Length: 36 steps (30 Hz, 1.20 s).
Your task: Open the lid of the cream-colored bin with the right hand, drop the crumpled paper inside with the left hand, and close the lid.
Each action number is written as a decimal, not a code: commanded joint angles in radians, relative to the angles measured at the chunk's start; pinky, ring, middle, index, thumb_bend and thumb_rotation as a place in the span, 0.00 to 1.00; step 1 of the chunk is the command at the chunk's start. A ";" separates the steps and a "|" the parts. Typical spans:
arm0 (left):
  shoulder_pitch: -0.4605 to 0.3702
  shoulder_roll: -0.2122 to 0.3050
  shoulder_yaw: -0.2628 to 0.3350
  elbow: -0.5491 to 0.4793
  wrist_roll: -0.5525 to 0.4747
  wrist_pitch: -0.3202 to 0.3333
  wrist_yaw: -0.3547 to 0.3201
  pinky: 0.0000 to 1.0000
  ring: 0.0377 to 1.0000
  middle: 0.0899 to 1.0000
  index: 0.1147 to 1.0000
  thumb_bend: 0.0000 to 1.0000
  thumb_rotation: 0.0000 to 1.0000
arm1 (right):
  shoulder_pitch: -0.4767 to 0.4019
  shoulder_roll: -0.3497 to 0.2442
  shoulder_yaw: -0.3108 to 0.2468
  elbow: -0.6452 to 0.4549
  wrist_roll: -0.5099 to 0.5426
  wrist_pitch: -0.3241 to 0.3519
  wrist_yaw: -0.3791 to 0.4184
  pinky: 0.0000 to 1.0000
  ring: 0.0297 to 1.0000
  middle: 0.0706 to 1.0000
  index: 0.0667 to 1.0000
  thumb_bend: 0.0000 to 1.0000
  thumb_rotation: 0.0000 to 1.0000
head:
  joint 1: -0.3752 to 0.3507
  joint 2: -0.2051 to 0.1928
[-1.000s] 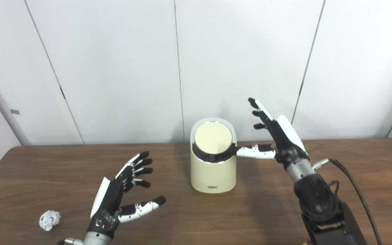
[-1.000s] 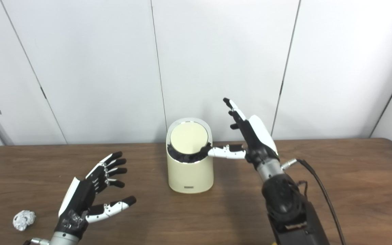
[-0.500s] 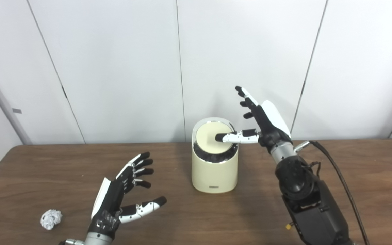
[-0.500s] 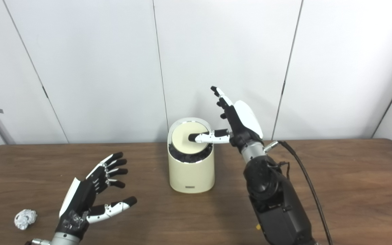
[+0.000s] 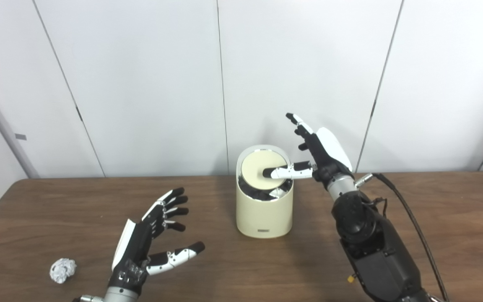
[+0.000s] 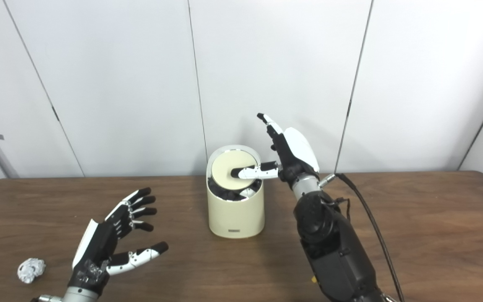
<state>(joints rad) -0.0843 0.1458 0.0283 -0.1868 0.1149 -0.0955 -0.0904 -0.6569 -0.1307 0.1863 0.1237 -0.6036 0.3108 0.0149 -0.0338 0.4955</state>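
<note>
**Two hands open, lid pressed, paper unclaimed**

Brown wood-grain desk (image 5: 350,188) stands before white wall panels (image 5: 141,84). Cream bin (image 5: 264,212) sits at centre; its label is illegible. Right hand (image 5: 315,153), fingers spread, thumb on tilted lid (image 5: 256,167). Left hand (image 5: 149,239) spread, empty. Crumpled paper (image 5: 62,270) lies near the desk's left edge. Both forearms cropped.
</note>
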 commanded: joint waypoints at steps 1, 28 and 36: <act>-0.015 0.003 0.001 -0.043 -0.001 -0.016 0.011 0.62 0.76 0.83 0.87 0.72 0.04 | -0.064 -0.001 0.005 -0.010 -0.016 -0.024 -0.032 0.75 0.89 0.93 0.92 0.83 0.33 | -0.001 0.000; -0.010 0.006 -0.002 -0.069 -0.004 -0.003 0.007 0.61 0.77 0.83 0.87 0.72 0.08 | -0.075 -0.103 0.196 -0.010 -0.293 0.010 -0.015 0.79 0.86 0.94 0.92 0.91 0.21 | 0.000 0.030; -0.010 0.007 -0.002 -0.065 -0.002 -0.004 0.008 0.62 0.76 0.83 0.87 0.72 0.08 | -0.069 -0.121 0.227 -0.033 -0.405 0.071 0.064 0.75 0.85 0.94 0.88 0.85 0.03 | 0.001 0.031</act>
<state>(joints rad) -0.0784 0.1446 0.0249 -0.2178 0.1149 -0.0891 -0.0892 -0.7112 -0.2242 0.4236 0.0773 -0.9625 0.3139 0.0393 -0.0291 0.5262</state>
